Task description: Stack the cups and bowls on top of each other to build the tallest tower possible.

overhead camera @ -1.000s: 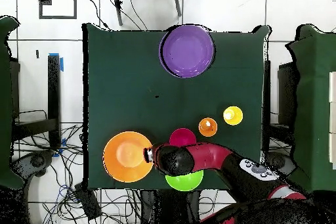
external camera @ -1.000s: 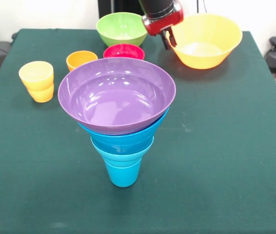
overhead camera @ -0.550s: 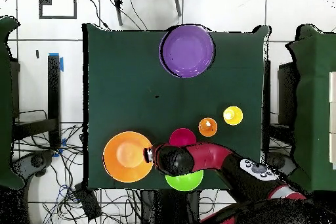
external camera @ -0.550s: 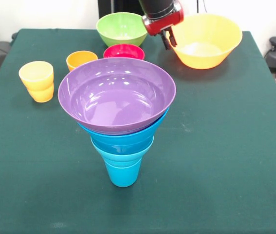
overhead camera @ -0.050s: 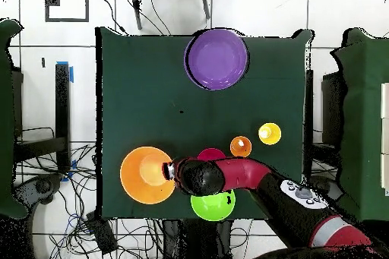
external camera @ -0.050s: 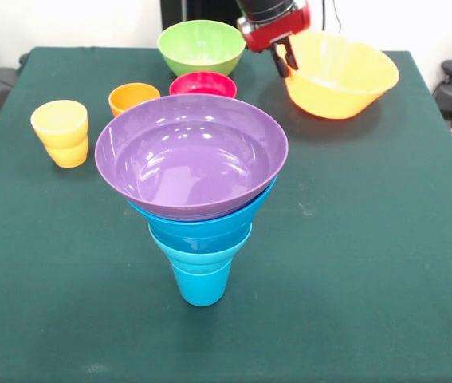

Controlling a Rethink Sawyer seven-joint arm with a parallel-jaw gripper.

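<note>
Green-clothed desk (external camera @ -0.050s: 385,263). Red/black claw (external camera @ -0.050s: 286,57) pinching near rim of big glossy yellow-orange plastic bowl (external camera @ -0.050s: 345,76), tilted, at far side. Funnel tower (external camera @ -0.050s: 194,191) at centre: blue plastic cup w/ blue bowls, purple bowl on top.

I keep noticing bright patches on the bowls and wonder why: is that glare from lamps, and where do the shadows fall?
Front view: white glare spots dot the inside of the purple bowl, so the light seems to come from above; a soft shadow lies on the table under the yellow-orange bowl. Overhead view: the purple bowl looks evenly lit, with hardly any glare.
</note>
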